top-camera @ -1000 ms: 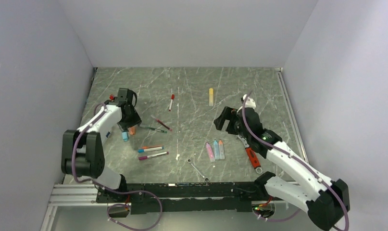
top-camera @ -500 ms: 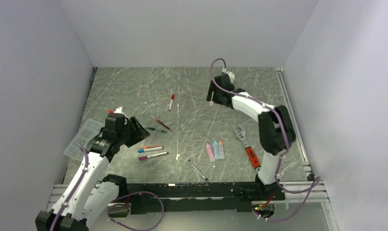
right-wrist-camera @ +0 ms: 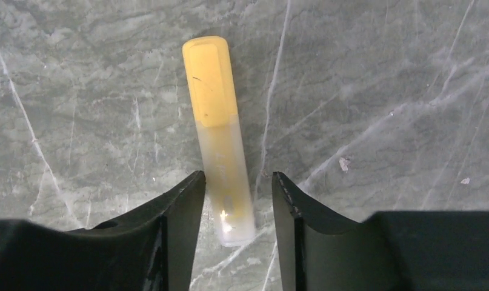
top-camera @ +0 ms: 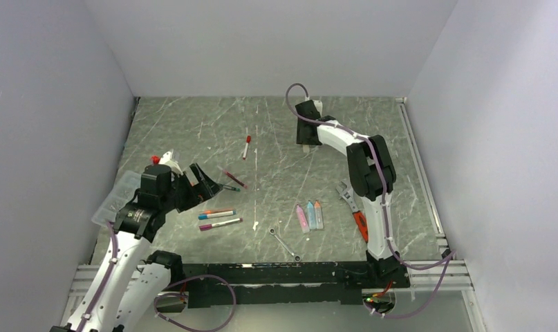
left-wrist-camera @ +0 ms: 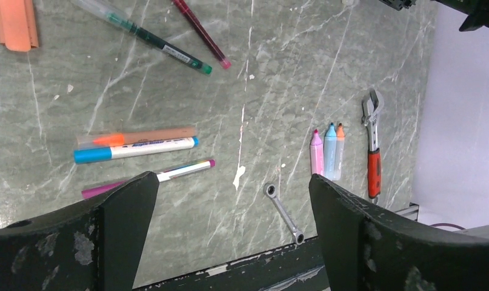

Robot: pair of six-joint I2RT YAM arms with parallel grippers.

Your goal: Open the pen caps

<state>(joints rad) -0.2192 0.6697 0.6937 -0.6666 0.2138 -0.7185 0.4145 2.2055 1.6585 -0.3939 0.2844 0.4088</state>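
Grey-green marbled table, plain pale walls on three sides.

Far left: clear box, partly hidden by the left arm.

Left gripper hovers over the table's left half. Its fingers are spread wide with nothing between them.

Under it, three markers lie side by side, long axes left-right. Just beyond, a green pen and a dark red pen lie on diagonals. An orange piece is cut off by the wrist-view edge, so I can't tell what it is.

A red marker lies alone further back, long axis roughly near-far.

Centre, near: small wrench. Right of it, three pastel highlighters lie touching, coloured ends pointing far. Next is a red-handled wrench, partly behind the right arm in the top view.

Right gripper is reached out to the far centre, over the yellow highlighter.
- Jaws are partway closed and straddle its clear barrel end.
- One finger is at the barrel; can't tell if it touches.
- The other finger stands apart, with a visible gap. No grip.

The yellow cap is on and lies beyond the fingertips, pointing away from the wrist. The long axis runs nearly straight out from between the fingers, slightly tilted. From the top view the gripper hides the highlighter.
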